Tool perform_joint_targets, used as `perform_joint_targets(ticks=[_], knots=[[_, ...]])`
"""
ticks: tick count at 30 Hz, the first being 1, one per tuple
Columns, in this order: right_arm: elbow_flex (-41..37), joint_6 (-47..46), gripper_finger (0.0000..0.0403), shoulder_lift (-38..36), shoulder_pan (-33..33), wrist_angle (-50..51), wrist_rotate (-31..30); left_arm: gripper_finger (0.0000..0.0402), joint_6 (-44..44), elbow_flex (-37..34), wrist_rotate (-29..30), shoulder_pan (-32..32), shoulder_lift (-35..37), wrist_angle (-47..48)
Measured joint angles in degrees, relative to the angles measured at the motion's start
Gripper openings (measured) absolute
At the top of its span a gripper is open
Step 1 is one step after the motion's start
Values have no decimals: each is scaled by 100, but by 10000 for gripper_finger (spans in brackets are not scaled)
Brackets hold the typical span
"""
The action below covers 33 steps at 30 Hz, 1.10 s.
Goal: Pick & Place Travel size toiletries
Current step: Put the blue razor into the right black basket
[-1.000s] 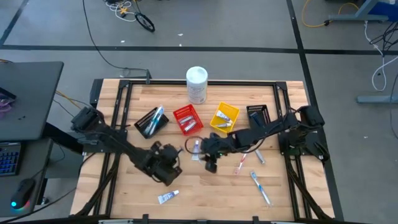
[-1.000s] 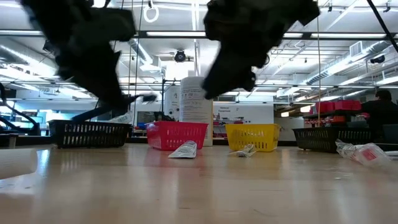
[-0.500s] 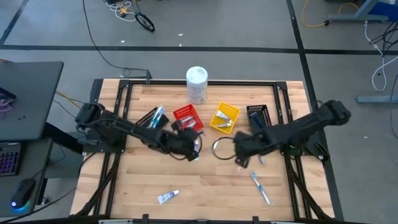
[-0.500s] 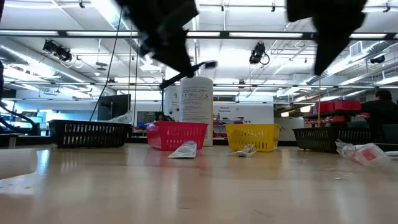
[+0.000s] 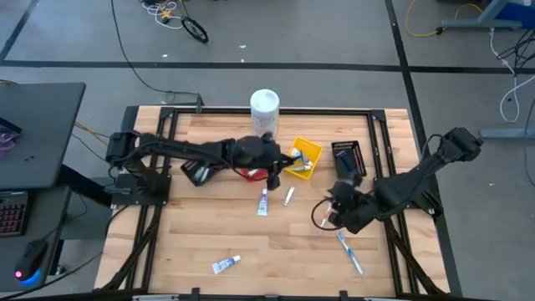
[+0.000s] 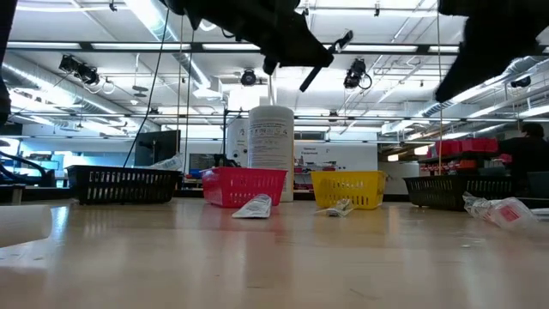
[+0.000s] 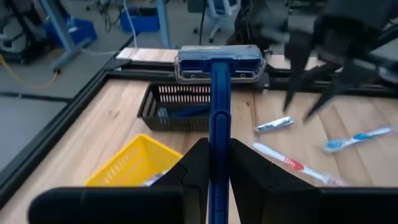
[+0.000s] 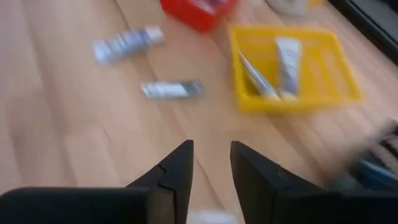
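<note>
My left gripper (image 5: 274, 167) hangs over the gap between the red bin (image 5: 249, 157) and the yellow bin (image 5: 301, 159), shut on a dark blue razor (image 7: 217, 62). The razor also shows in the low view (image 6: 328, 57), high above the table. My right gripper (image 5: 332, 213) stands open over the table's right half with nothing between its fingers (image 8: 177, 169). Lying loose on the wood are a toothpaste tube (image 5: 262, 201), a small silvery tube (image 5: 289, 196), a blue toothbrush (image 5: 351, 253) and another toothpaste tube (image 5: 226, 264). My left gripper pinches the razor's blue handle (image 7: 219, 127) between its two fingers. The handle runs along the fingers, and the clear-capped head (image 7: 217, 62) sticks out ahead of them. The fingers reach almost level toward the table's right side. The razor is lifted clear of the table and bins.
A black bin (image 5: 347, 157) with a blue razor in it stands at the far right, another black bin (image 5: 203, 163) at the far left. A tall white canister (image 5: 264, 113) stands at the far edge. A red-white toothbrush (image 7: 292, 165) lies near my right arm.
My left gripper has carried the razor up from the near left part of the table toward the far edge and the right, rolling its wrist, and now hangs by the red and yellow bins. My right gripper has drawn back from the table's middle toward the right edge.
</note>
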<state>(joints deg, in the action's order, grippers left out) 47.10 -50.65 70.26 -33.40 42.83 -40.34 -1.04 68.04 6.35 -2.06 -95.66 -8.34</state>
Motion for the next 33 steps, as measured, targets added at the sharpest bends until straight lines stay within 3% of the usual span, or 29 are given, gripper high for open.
perform_joint_targets(ticks=[5,10,13,16,21,24,29,33], knots=[[-1174,1040,115,-4,368,-3073,-572,57,103,-1,-59,-68,0,-179],[-2208,1786,115,-4,989,-5455,-902,62,108,-1,-54,-66,0,-284],[-2555,2382,115,-3,1372,-6836,-567,61,23,-1,-68,-66,0,-326],[-2639,3255,115,18,1721,-8008,314,59,-162,-1,-64,-66,0,-322],[-2639,4193,115,109,2130,-8751,1084,61,-303,-1,-52,-66,0,-333],[-2639,4161,115,201,2370,-8875,1299,61,-290,-1,-62,-61,0,-395],[-2639,3899,115,421,2732,-9535,2219,60,-269,-1,-281,-61,0,-701],[-2639,3932,115,605,2869,-10252,2477,61,-271,-1,-508,-50,0,-884]])
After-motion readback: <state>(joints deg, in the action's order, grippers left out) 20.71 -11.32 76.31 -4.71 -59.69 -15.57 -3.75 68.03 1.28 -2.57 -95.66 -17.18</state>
